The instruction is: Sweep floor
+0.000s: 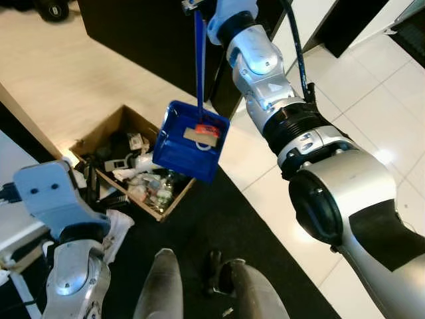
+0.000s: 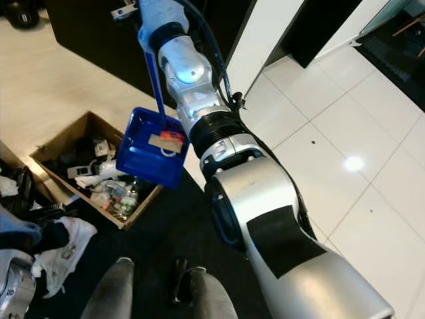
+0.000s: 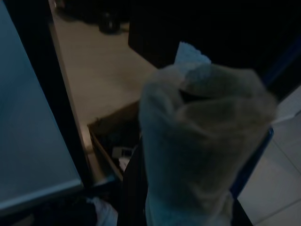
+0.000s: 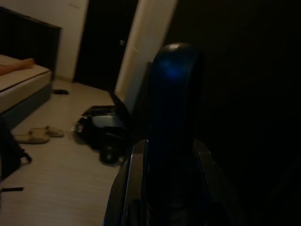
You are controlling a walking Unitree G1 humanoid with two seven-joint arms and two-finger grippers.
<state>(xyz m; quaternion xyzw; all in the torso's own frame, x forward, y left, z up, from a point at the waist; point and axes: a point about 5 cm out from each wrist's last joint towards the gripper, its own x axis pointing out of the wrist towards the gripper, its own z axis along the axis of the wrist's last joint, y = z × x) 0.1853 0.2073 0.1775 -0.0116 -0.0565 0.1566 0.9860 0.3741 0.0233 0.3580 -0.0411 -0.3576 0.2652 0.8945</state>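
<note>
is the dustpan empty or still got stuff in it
Not empty: the dustpan, hanging from the right hand over the box, holds litter.

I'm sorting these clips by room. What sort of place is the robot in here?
Most likely a bedroom in a home. A bed stands along one wall with slippers on the pale wood floor beside it, and a cardboard box of household rubbish sits under the blue dustpan held by the right gripper.

Home bedroom, bed point(image 4: 19, 87), slippers point(image 4: 35, 135) on wood floor point(image 4: 51, 179), cardboard junk box point(image 1: 133, 166)
</note>
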